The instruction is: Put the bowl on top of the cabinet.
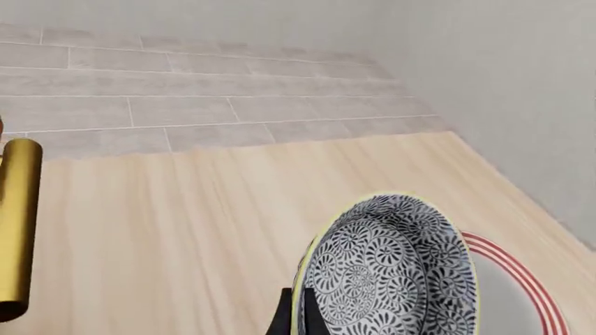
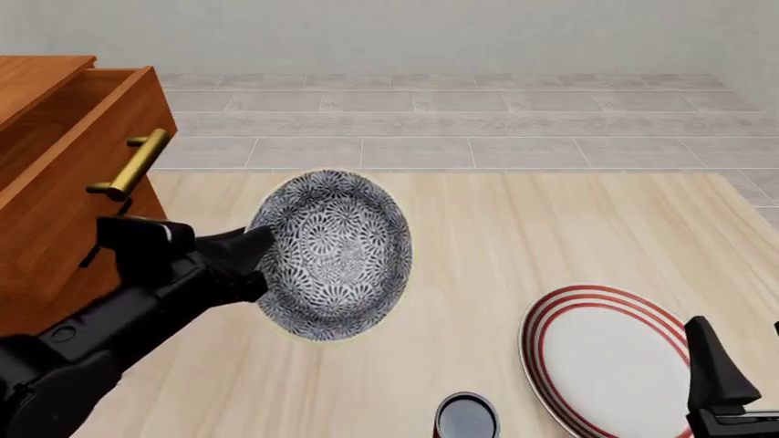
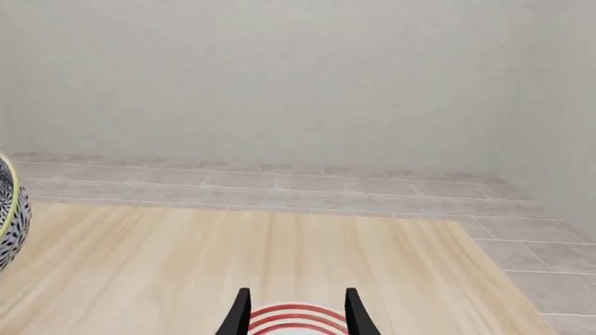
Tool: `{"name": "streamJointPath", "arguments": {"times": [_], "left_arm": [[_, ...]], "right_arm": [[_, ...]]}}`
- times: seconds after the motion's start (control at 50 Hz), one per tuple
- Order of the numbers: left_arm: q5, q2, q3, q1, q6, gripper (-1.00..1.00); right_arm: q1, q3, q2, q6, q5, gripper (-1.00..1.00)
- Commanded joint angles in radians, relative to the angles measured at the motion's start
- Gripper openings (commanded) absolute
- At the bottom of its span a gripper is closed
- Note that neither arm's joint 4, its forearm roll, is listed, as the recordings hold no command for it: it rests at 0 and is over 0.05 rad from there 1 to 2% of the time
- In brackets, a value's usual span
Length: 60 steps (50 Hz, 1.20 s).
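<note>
The bowl [image 2: 331, 255], grey-and-white floral with a pale yellow rim, hangs above the table, tipped on edge so its inside faces the front camera. My left gripper [image 2: 261, 260] is shut on its left rim; in the left wrist view the bowl [image 1: 391, 269] fills the lower middle with a dark finger [image 1: 282, 317] beside its rim. The cabinet [image 2: 55, 192], reddish-brown wood with a brass handle [image 2: 128, 166], stands at the left, beside the bowl and higher than it. My right gripper [image 3: 298, 294] is open low at the right, above the plate. The bowl's edge [image 3: 10, 209] shows in the right wrist view.
A white red-ringed plate [image 2: 608, 360] lies on the table at the right front. A small dark cup [image 2: 466, 418] stands at the front edge near the middle. The cabinet's top drawer looks pulled out. Tiled floor lies beyond the table's far edge.
</note>
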State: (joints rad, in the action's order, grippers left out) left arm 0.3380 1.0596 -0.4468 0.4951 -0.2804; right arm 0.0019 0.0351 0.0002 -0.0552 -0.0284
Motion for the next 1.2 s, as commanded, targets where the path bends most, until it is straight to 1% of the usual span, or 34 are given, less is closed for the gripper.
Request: {"name": "streamJointPath", "arguments": {"times": [0.02, 0.18, 0.36, 0.38, 0.4, 0.44, 0.48, 0.52, 0.7, 0.92, 1.0, 1.14, 1.16, 1.2], "left_arm": [[-0.041, -0.054, -0.028, -0.006, 0.013, -1.0], [-0.093, -0.102, -0.061, 0.0, 0.015, -1.0], [-0.138, -0.126, -0.088, -0.009, 0.02, -1.0], [-0.149, -0.127, -0.095, -0.01, 0.028, -1.0], [-0.181, -0.131, -0.116, -0.017, 0.061, -1.0], [-0.203, -0.136, -0.13, -0.025, 0.049, -1.0], [-0.225, -0.136, -0.15, -0.027, 0.064, -1.0], [-0.235, -0.138, -0.159, -0.028, 0.06, -1.0], [-0.296, -0.147, -0.208, -0.048, 0.081, -1.0], [-0.363, -0.155, -0.264, -0.098, 0.077, -1.0], [-0.386, -0.147, -0.28, -0.122, 0.088, -1.0], [-0.394, -0.162, -0.283, -0.147, 0.074, -1.0], [-0.396, -0.164, -0.284, -0.153, 0.058, -1.0], [-0.398, -0.172, -0.285, -0.163, 0.052, -1.0]], "right_arm": [[0.001, 0.0, 0.0, -0.001, 0.0, 1.0], [0.0, 0.0, 0.0, -0.001, 0.0, 1.0], [0.002, 0.001, 0.0, -0.001, 0.0, 1.0], [0.002, 0.001, 0.0, 0.001, 0.0, 1.0], [0.003, 0.002, 0.0, 0.0, 0.0, 1.0], [0.004, 0.0, 0.0, -0.001, -0.001, 1.0], [0.005, 0.0, 0.0, -0.001, -0.001, 1.0], [0.006, 0.0, 0.0, -0.002, -0.002, 1.0], [0.007, 0.003, 0.0, -0.001, -0.001, 1.0], [0.013, 0.008, 0.0, -0.001, 0.0, 1.0], [0.013, 0.008, 0.0, -0.001, 0.001, 1.0], [0.014, 0.01, 0.0, -0.002, 0.001, 1.0], [0.015, 0.01, 0.0, -0.002, 0.0, 1.0], [0.015, 0.01, 0.0, -0.003, 0.0, 1.0]]}}
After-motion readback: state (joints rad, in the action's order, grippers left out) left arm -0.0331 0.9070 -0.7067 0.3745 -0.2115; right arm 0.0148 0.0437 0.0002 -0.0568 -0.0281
